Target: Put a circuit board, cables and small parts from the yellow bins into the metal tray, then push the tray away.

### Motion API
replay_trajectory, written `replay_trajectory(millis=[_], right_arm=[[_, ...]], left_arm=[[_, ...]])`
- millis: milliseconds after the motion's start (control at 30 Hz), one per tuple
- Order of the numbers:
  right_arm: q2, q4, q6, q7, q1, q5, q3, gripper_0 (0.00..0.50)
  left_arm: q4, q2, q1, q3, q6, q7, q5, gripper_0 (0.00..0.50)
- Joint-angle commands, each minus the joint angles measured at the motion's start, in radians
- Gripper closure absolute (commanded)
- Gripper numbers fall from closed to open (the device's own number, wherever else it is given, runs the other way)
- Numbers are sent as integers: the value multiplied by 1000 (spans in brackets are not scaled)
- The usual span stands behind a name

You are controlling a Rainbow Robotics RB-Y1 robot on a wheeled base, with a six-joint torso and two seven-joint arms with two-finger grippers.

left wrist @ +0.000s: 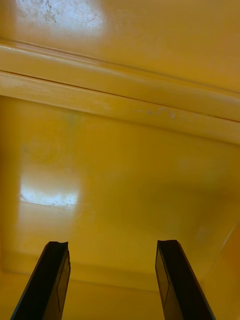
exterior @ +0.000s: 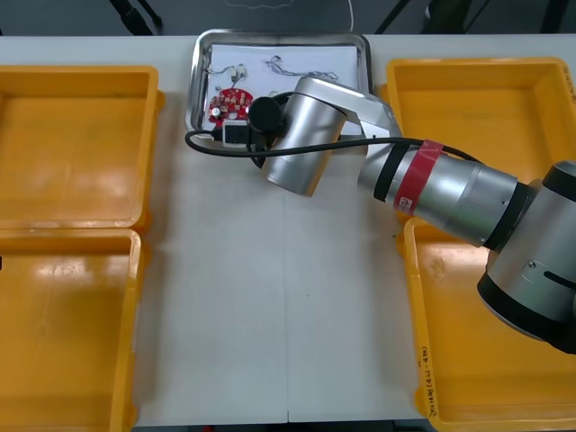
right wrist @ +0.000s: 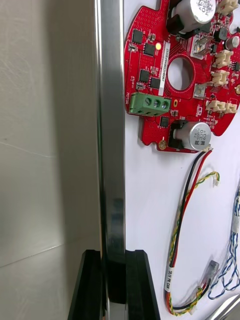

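The right hand [right wrist: 114,259] is clamped on the near rim of the shiny metal tray [right wrist: 111,125]. One black finger stands outside the rim over the light surface [right wrist: 45,150], the other inside on the tray's white floor. Just past the inner finger lies a thin red and yellow cable [right wrist: 184,205], and beside it a twisted blue and white cable [right wrist: 231,256]. Beyond them a round red circuit board [right wrist: 150,75] lies close along the rim. The tray sits at the far edge, between the far bins. The left hand [left wrist: 112,245] hangs wide open and empty over a yellow plastic bin [left wrist: 120,150].
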Motion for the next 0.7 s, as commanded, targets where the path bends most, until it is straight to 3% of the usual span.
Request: replay_trajectory(millis=[33,233,267,300,367,467,600,700], right_arm=[[17,7,-30,27,-60,11,-12,500],[17,7,-36,22,-60,11,0,486],[17,7,-38,24,-60,11,0,390],[17,9,-38,24,-60,11,0,346],[17,7,-38,25,-60,11,0,197],[17,7,-36,27,-60,3,0,59],[14,7,-30,28,-60,-29,0,0],[9,4,-27,31,-60,-51,0,0]], left_arm=[[-21,47,21,7,6,-102,4,0],[-21,47,21,7,6,-102,4,0],[-21,47,21,7,6,-102,4,0],[-21,47,21,7,6,-102,4,0],[-21,47,21,7,6,-102,4,0],[-21,47,21,7,6,-102,4,0],[-21,47,21,7,6,-102,4,0],[-21,47,21,7,6,-102,4,0]])
